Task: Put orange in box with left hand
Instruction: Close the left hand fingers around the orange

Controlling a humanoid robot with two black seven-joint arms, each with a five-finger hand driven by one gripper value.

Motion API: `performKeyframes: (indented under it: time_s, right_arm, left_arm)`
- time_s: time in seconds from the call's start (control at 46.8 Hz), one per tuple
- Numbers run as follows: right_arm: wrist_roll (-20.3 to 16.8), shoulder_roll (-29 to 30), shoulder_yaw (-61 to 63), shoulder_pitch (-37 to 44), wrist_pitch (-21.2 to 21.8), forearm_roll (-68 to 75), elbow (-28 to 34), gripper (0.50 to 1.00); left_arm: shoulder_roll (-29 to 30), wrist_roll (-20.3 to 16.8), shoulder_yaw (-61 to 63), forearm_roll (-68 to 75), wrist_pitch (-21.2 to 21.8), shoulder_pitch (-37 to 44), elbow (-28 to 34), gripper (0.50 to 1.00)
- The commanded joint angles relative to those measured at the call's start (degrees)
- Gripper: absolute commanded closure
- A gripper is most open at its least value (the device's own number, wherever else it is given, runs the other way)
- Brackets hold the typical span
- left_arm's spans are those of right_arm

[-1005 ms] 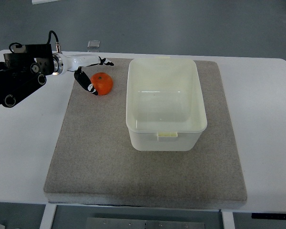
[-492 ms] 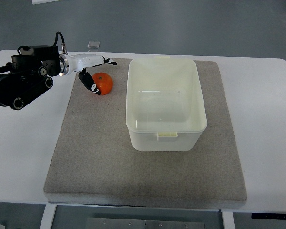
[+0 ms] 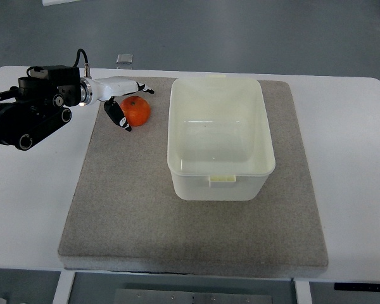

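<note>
Left hand [image 3: 122,100], white with black-tipped fingers, reaches in from the picture's left on a black arm [image 3: 26,111] and sits at the small round orange [image 3: 137,111]. Its fingers are spread around the fruit: one set runs along the far side of the orange, and a black-tipped finger [image 3: 118,114] lies against its left side. Whether the fingers press on the fruit or merely flank it cannot be told; no closed grasp is visible. The orange rests on the grey felt-like mat [image 3: 126,209], near the mat's far left corner, just beside the left wall of the pale translucent rectangular plastic box [image 3: 220,180] but apart from it. The box stands upright on the mat, right of centre, with nothing visible inside. The mat lies flat on the white desk [image 3: 354,158]. A small clear object [image 3: 123,59] sits at the far edge of the desk, behind the hand; its nature cannot be made out.
</note>
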Motion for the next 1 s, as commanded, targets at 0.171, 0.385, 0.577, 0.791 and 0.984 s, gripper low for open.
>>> performKeyframes:
  time_s: [0.171, 0.385, 0.577, 0.791, 0.984]
  right_arm:
    - [0.0, 0.0, 0.0, 0.0, 0.0, 0.0, 0.0, 0.568]
    - [0.0, 0.0, 0.0, 0.0, 0.0, 0.0, 0.0, 0.568]
    - [0.0, 0.0, 0.0, 0.0, 0.0, 0.0, 0.0, 0.568]
    - [0.0, 0.0, 0.0, 0.0, 0.0, 0.0, 0.0, 0.568]
    - [0.0, 0.0, 0.0, 0.0, 0.0, 0.0, 0.0, 0.568]
  left_arm:
    - [-0.1, 0.0, -0.1, 0.1, 0.0, -0.1, 0.0, 0.525]
    - [0.0, 0.0, 0.0, 0.2, 0.1, -0.1, 0.0, 0.557]
    - [0.0, 0.0, 0.4, 0.3, 0.1, 0.0, 0.0, 0.602]
    - [0.0, 0.0, 0.4, 0.4, 0.1, 0.0, 0.1, 0.606]
    - [0.0, 0.0, 0.4, 0.5, 0.1, 0.1, 0.1, 0.641]
